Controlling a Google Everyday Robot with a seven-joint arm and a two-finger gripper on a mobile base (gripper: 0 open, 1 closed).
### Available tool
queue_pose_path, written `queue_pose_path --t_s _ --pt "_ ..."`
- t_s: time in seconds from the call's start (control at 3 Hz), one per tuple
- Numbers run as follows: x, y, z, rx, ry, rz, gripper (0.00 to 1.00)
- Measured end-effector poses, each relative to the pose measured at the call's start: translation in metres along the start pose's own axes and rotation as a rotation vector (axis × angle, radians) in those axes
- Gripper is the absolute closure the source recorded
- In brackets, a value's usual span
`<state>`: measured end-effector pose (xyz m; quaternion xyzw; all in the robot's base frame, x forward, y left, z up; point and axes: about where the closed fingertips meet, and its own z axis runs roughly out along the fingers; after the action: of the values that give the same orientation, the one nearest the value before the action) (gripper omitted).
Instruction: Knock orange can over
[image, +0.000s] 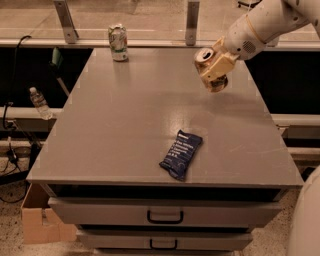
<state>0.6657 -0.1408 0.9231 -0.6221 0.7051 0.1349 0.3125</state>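
Claw (217, 66) grips orange can (204, 56) tilted, top twd upper-left

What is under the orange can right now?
Only bare table shows beneath the orange can, which tilts at the gripper near the far right edge. Its base is clear of the table.

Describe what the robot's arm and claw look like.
The arm is glossy white, built of thick rounded segments, with a thin yellowish ring near the wrist. The claw, over the far right part of the table, is pale cream-tan and blockier than the arm. No loose cables or lettering show on either.
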Motion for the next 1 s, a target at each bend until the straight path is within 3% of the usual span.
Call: queue_pose_path --t_s 0.33,0.67,1.0 --pt "-0.002 0.040 0.004 -0.099 0.117 -0.173 1.00" --pt "-0.009 0.077 0.013 -0.185 0.176 -0.298 0.82" --pt "-0.025 0.111 0.021 -0.253 0.199 -0.402 0.58"
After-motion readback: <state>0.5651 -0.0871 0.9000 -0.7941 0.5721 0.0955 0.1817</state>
